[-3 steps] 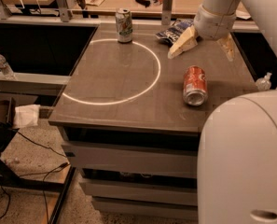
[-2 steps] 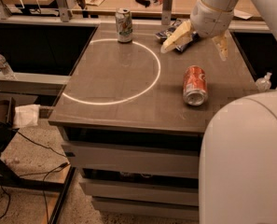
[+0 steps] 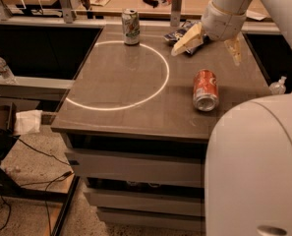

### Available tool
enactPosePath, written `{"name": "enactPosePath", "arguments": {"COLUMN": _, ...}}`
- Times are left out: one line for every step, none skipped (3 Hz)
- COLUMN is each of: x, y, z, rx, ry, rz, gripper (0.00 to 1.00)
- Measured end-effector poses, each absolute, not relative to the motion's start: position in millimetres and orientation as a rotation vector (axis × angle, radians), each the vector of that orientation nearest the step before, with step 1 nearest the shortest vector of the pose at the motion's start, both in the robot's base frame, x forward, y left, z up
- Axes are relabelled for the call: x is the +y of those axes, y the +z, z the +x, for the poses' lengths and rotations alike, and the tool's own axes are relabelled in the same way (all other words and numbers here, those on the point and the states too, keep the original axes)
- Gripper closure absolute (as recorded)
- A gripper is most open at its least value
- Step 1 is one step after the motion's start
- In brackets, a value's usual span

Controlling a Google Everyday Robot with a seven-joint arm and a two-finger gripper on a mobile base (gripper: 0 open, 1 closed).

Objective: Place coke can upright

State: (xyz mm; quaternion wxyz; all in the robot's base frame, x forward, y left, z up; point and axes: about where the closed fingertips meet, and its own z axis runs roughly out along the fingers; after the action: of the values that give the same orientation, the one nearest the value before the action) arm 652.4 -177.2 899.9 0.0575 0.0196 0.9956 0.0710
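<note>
The coke can (image 3: pixel 206 89), red with silver rims, lies on its side on the right part of the brown table (image 3: pixel 121 113), its silver end facing me. My gripper (image 3: pixel 210 51) hangs above the table behind the can, clear of it. Its two pale fingers (image 3: pixel 186 41) are spread wide apart and hold nothing. The white arm comes down from the top right.
A green-and-white soda can (image 3: pixel 131 27) stands upright at the table's back edge, on a white circle (image 3: pixel 150 95) marked on the tabletop. A crumpled dark snack bag (image 3: pixel 182 32) lies at the back behind the gripper. My white body (image 3: pixel 256 171) fills the lower right.
The gripper has drifted slightly left and back above the table, fingers still spread. The coke can has not moved.
</note>
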Motion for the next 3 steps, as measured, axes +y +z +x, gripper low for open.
{"name": "enactPosePath", "arguments": {"x": -191, "y": 901, "z": 644, "rx": 3.052, "ry": 0.151, "rz": 0.157, "gripper": 0.0}}
{"name": "enactPosePath", "arguments": {"x": -198, "y": 906, "z": 636, "rx": 3.061, "ry": 0.118, "rz": 0.218, "gripper": 0.0}}
{"name": "enactPosePath", "arguments": {"x": -198, "y": 905, "z": 625, "rx": 3.065, "ry": 0.12, "rz": 0.203, "gripper": 0.0}}
